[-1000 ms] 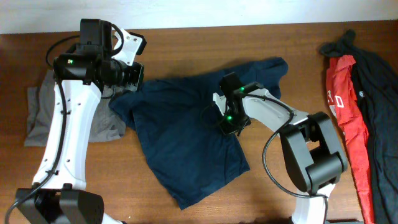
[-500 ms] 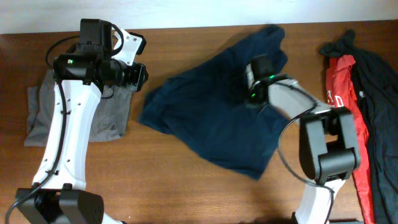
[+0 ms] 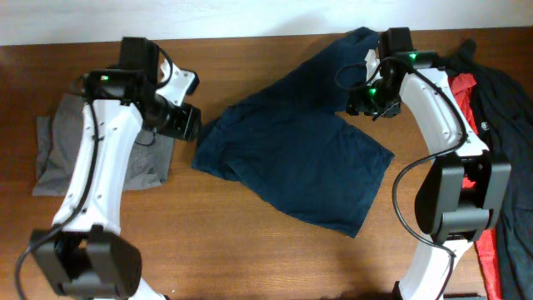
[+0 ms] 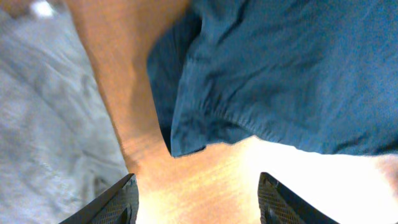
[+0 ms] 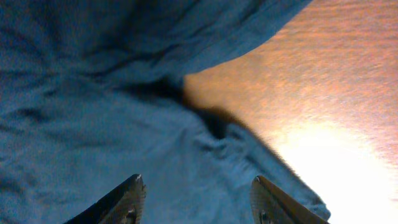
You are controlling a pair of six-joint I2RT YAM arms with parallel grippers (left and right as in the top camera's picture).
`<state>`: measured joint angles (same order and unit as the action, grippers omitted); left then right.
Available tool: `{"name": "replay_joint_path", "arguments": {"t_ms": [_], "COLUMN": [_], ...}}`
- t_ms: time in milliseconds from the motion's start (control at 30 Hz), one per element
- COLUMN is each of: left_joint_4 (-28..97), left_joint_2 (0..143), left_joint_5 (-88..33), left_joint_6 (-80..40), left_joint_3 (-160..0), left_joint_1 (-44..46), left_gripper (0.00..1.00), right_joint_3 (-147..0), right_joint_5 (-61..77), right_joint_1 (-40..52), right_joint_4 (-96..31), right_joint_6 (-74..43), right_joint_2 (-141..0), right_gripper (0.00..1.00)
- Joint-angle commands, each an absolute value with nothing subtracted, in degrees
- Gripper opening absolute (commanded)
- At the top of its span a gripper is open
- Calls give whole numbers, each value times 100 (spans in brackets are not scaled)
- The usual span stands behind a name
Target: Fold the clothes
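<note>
The navy blue piece (image 3: 291,162) lies rumpled and partly spread across the middle of the counter (image 3: 250,258), with one end bunched up toward the far edge. No label or writing shows on it in any view.

The grey shorts (image 3: 58,154) lie to its left, and a strip of bare wood runs between the two. At the counter's right edge are the red shirt (image 3: 462,87) and the black garment (image 3: 510,117). The right arm covers part of the red shirt, and no print can be read there.

The left end effector (image 4: 199,202) hangs over that wood strip beside the navy hem, its jaws spread and gripping nothing. The right end effector (image 5: 198,202) hovers over the navy fabric near its far end, likewise spread and empty.
</note>
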<state>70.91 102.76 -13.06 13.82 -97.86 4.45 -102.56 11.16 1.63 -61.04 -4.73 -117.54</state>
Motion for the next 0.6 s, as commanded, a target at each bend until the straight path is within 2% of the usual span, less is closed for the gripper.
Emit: {"name": "replay_joint_path", "arguments": {"t_ms": [0,300,333,433,467,500,567], "left_joint_4": [7015,6187,6145,6139,6149,6152,6152], "left_joint_2": [10722,11511,11590,11732,11732,11730,11708], "left_joint_5": [-1221,-1372,-1374,-1398,-1396,-1396,-1389], "left_joint_6": [1350,1352,1352,1350,1350,1352,1352], "left_joint_3": [-9229,-8270,-8252,-8252,-8252,-8254,-8256], "left_joint_1": [449,451,451,451,451,451,451], "left_gripper": [61,55,49,12,4,1,1], "right_joint_3": [-10394,-10388,-10381,-10353,-10309,-10256,-10125], "right_joint_5": [1629,1890,1887,1879,1852,1839,1844], "right_joint_1": [154,272,327,543,620,687,805], "right_joint_4": [-6318,-7507,-7666,-8143,-8239,-8313,-8433], "right_joint_6": [-467,-261,-185,-148,-152,-154,-228], "right_joint_2": [-11292,-10486,-10457,-10451,-10451,-10449,-10451], "right_gripper": [59,61,61,62,62,62,62]}}
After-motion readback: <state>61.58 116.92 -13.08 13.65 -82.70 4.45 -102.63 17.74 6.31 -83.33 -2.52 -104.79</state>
